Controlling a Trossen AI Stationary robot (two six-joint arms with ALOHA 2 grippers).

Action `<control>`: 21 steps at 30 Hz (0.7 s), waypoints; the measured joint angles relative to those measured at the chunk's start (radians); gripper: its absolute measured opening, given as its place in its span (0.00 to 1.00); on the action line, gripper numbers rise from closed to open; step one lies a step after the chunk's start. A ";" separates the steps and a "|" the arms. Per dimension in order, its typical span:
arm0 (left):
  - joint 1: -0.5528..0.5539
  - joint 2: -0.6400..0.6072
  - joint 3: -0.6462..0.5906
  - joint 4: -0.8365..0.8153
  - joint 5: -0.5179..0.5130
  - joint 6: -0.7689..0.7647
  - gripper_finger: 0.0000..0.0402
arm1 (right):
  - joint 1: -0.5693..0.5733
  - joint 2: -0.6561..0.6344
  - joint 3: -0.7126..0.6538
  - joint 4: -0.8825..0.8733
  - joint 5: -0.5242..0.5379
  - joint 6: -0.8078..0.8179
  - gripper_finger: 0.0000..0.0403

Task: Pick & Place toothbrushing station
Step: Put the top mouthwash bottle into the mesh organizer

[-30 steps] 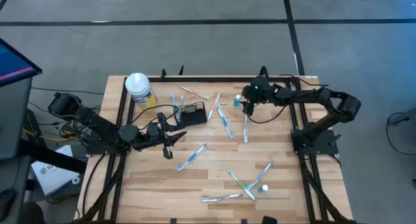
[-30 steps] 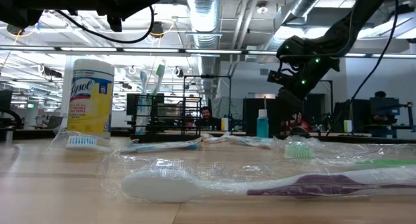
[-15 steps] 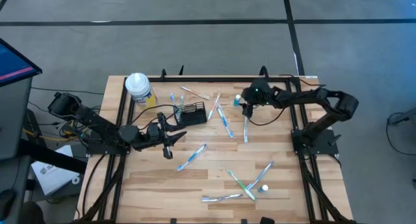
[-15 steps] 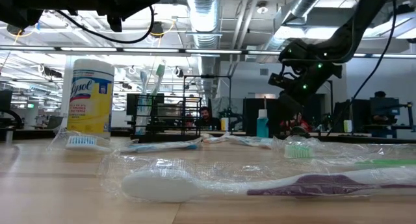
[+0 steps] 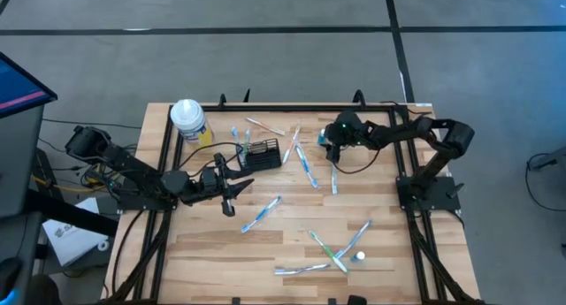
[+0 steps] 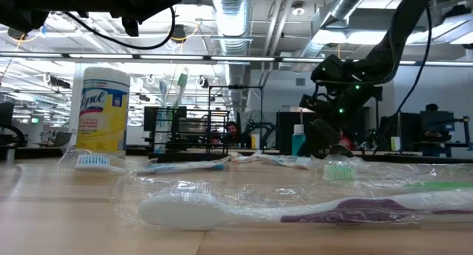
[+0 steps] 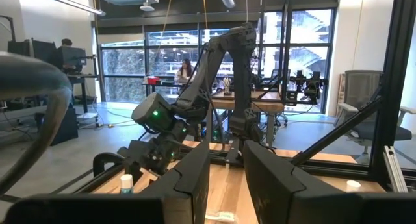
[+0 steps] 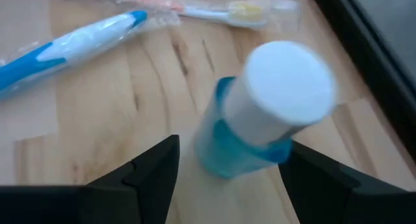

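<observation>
The toothbrushing station, a small black wire-mesh caddy [image 5: 263,154] with toothbrushes upright in it, stands on the table's far-middle part. It also shows in the low view as a black caddy [image 6: 183,133]. A small blue bottle with a white cap [image 8: 263,117] stands upright on the wood at the far right. My right gripper [image 8: 233,149] is open and slants down over it, one finger on either side, apart from it. My left gripper [image 5: 232,197] hovers left of centre, just nearer than the caddy. It is open by a narrow gap, with nothing between its fingers [image 7: 195,178].
A yellow canister with a white lid [image 5: 188,119] stands at the far left. Several wrapped toothbrushes [image 5: 305,163] lie scattered across the middle and near right. A second small capped bottle [image 5: 359,255] stands among them. Bare wood lies at the near left.
My right gripper has sunk toward the table and come down around the small blue bottle, staying open. My left arm has kept still.
</observation>
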 joint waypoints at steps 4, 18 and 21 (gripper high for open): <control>0.000 0.000 0.000 0.000 0.000 0.000 0.22 | 0.001 0.002 0.000 -0.003 0.000 0.000 0.61; 0.000 0.000 0.000 0.000 0.000 0.000 0.22 | 0.013 0.003 0.000 0.014 0.000 0.000 0.42; 0.000 0.000 0.000 0.000 0.000 0.000 0.22 | 0.013 0.003 0.000 0.014 -0.005 -0.008 0.32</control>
